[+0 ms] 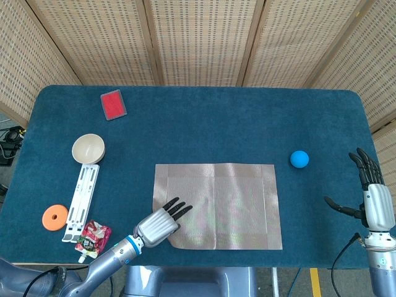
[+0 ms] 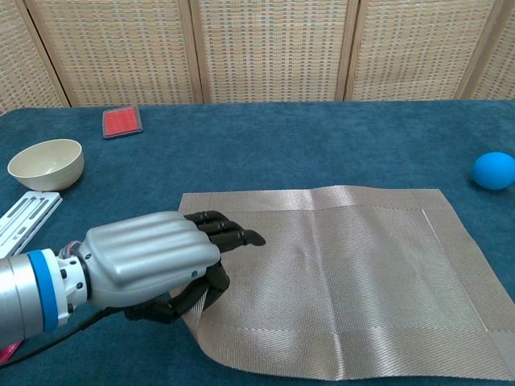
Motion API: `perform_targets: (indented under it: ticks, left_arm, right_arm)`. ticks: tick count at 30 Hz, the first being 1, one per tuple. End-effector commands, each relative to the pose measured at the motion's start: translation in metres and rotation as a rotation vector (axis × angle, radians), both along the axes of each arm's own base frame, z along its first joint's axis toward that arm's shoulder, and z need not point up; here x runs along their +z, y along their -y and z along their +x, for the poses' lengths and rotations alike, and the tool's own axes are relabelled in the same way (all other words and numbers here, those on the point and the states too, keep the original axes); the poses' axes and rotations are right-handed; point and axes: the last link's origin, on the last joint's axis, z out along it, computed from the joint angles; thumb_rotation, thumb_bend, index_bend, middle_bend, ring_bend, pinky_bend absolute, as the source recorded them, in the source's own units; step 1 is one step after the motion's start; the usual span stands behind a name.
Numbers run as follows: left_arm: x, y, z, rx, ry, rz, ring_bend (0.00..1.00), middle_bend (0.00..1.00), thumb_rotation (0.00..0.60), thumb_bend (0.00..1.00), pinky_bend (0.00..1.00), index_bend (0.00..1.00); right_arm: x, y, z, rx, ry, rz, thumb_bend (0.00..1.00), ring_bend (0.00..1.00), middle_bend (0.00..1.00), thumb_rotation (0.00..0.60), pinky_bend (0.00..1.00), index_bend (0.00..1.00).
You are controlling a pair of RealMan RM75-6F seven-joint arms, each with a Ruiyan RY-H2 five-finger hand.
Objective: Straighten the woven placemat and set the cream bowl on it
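The placemat (image 1: 218,206) is a tan woven rectangle with a border band, lying square on the blue surface (image 1: 204,124), its near-left corner lifted. The left hand (image 1: 162,221) pinches that corner. The cream bowl (image 1: 88,148) sits well left of the placemat. The right hand (image 1: 374,201), released and fingers spread, hovers off the placemat's right.

Woven rattan screen panels (image 1: 198,40) are standing behind the blue-carpeted worktop (image 1: 204,117); even light is falling across everything.
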Motion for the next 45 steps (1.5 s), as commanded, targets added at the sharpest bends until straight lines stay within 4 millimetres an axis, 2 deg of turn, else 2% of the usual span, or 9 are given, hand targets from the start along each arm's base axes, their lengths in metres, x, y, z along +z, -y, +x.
perform_targets:
  ticks: [1,4,9,12,14,21,29,35,45]
  left_arm:
    - [-0.001,0.006,-0.001,-0.008,0.004,-0.023,0.00,0.00,0.600,0.64,0.00,0.66]
    - [-0.001,0.011,-0.003,0.000,0.020,-0.050,0.00,0.00,0.600,0.59,0.00,0.60]
    - [0.005,0.010,-0.011,-0.012,0.006,-0.033,0.00,0.00,0.600,0.25,0.00,0.23]
    - [0.012,0.010,-0.017,0.010,0.002,-0.022,0.00,0.00,0.600,0.13,0.00,0.06]
    - [0.018,0.014,-0.020,0.035,0.027,-0.040,0.00,0.00,0.600,0.10,0.00,0.03]
    - [0.058,0.011,-0.051,0.045,0.146,0.029,0.00,0.00,0.600,0.10,0.00,0.04]
    - [0.112,-0.031,-0.103,0.214,0.166,0.267,0.00,0.00,0.600,0.11,0.00,0.04]
    - [0.152,-0.064,-0.149,0.347,0.144,0.441,0.00,0.00,0.600,0.12,0.00,0.13]
    - [0.163,-0.114,-0.215,0.517,0.077,0.585,0.00,0.00,0.600,0.16,0.00,0.39]
  right_arm:
    - [0.000,0.000,0.000,-0.004,-0.001,0.000,0.22,0.00,0.00,0.600,0.00,0.11]
    - [-0.001,0.001,-0.001,-0.008,-0.001,0.005,0.22,0.00,0.00,0.600,0.00,0.11]
    - [-0.003,0.001,0.000,-0.007,-0.003,0.010,0.22,0.00,0.00,0.600,0.00,0.11]
    - [-0.003,0.000,0.001,-0.005,-0.005,0.011,0.22,0.00,0.00,0.600,0.00,0.11]
    - [-0.004,-0.001,0.002,-0.001,-0.008,0.014,0.22,0.00,0.00,0.600,0.00,0.11]
    - [-0.009,-0.006,0.005,0.011,-0.029,0.032,0.22,0.00,0.00,0.600,0.00,0.11]
    - [-0.011,-0.012,0.009,0.014,-0.055,0.058,0.22,0.00,0.00,0.600,0.00,0.11]
    - [-0.014,-0.011,0.008,0.006,-0.067,0.068,0.22,0.00,0.00,0.600,0.00,0.11]
    - [-0.021,-0.008,0.009,0.017,-0.085,0.065,0.22,0.00,0.00,0.600,0.00,0.11]
